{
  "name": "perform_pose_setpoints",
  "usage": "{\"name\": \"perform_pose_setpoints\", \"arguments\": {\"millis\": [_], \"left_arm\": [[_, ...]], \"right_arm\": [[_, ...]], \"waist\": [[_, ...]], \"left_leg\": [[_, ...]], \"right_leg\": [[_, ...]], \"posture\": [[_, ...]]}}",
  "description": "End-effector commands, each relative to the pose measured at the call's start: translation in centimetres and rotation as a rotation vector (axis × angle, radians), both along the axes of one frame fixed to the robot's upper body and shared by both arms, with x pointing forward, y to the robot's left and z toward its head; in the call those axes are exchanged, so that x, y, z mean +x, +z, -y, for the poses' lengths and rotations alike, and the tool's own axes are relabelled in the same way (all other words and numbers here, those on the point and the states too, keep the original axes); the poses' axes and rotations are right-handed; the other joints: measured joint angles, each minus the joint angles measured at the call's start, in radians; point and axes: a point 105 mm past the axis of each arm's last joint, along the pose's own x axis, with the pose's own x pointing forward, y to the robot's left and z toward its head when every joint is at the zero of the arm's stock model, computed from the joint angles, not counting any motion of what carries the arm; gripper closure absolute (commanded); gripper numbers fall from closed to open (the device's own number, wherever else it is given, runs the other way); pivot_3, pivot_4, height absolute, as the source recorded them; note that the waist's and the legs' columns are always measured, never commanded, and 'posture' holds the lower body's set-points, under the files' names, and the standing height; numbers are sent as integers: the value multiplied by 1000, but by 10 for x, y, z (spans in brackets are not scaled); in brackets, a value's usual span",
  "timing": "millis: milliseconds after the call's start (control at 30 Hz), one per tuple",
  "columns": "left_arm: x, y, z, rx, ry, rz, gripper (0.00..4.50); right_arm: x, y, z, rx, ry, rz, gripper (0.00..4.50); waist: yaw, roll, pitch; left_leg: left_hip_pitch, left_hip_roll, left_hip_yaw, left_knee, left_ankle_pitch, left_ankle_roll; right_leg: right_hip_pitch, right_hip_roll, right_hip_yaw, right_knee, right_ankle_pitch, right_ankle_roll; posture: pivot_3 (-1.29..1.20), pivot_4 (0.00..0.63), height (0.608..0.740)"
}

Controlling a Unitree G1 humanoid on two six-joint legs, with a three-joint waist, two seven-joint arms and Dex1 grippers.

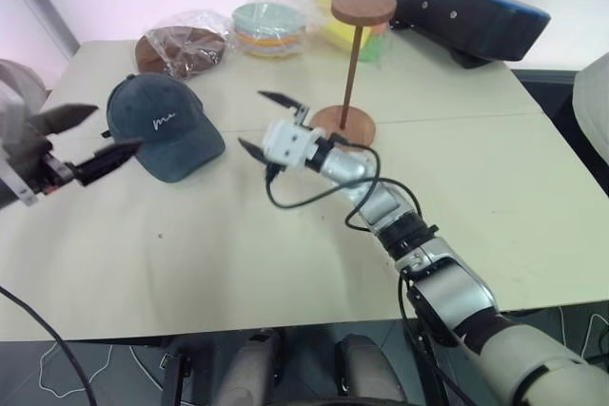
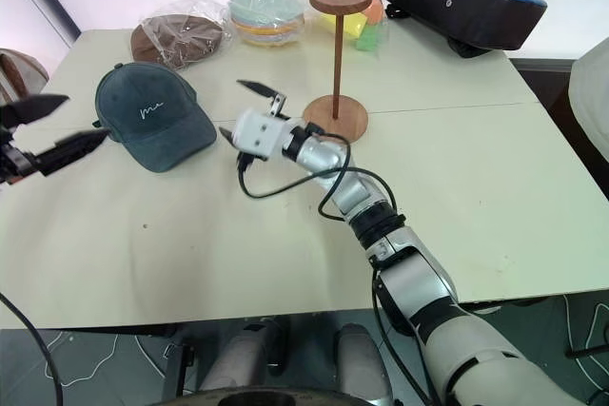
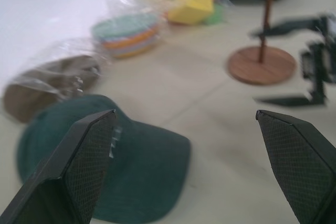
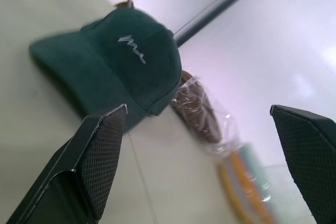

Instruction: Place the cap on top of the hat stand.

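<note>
The cap (image 1: 162, 127) lies flat left of the hat stand (image 1: 354, 64) (bagged plates (image 1: 269, 28) behind), both the left gripper (image 1: 88, 136) and right gripper (image 1: 267, 125) spread, holding nothing.

The cap (image 1: 164, 126) is dark teal-blue with small white script on its front, and the hat stand (image 1: 354, 64) is plain brown wood. The desk (image 1: 476, 197) is pale cream; on it a brown round thing (image 1: 181, 48) lies in clear plastic beside a stack of pastel plates (image 1: 269, 29) in mint, orange and yellow. Both grippers have black fingers (image 3: 86, 161), cross-hatched on the inner faces, and the right gripper (image 1: 269, 123) has a white body.
</note>
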Motion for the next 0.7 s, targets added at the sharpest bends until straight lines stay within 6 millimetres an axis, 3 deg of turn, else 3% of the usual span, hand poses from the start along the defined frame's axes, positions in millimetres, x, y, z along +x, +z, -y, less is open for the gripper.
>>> {"name": "perform_pose_setpoints", "arguments": {"millis": [33,200,400,467,567,700], "left_arm": [[-5,-10,9,119,-30,-12,0],[-1,-41,10,272,-48,-54,0],[17,-59,0,447,-10,19,0],[25,-61,0,445,2,56,0],[35,-64,0,419,23,95,0],[43,-66,0,405,46,128,0]], "right_arm": [[-10,40,31,198,120,-207,44],[-39,68,75,189,242,-412,44],[-81,91,101,154,420,-582,44],[-91,85,112,94,435,-620,44],[-88,65,125,-31,346,-641,44],[-88,58,128,-96,317,-637,44]], "waist": [[4,0,0],[14,1,1],[19,2,1],[27,3,2],[33,2,1],[29,2,1]], "left_leg": [[0,0,0,0,0,0],[0,0,0,0,-5,7],[0,0,2,-3,-5,8],[0,0,2,-3,-5,9],[0,-1,2,-2,-6,10],[0,-1,3,0,-7,11]], "right_leg": [[-1,0,0,0,0,0],[-1,-1,0,0,0,-1],[-2,-4,1,-1,0,-1],[-3,-4,1,-2,0,-1],[-2,-5,0,-3,1,-1],[-2,-5,0,-3,1,-1]], "posture": [[0,150,740],[0,150,740],[0,150,740],[0,150,740],[0,150,740],[0,150,740]]}}
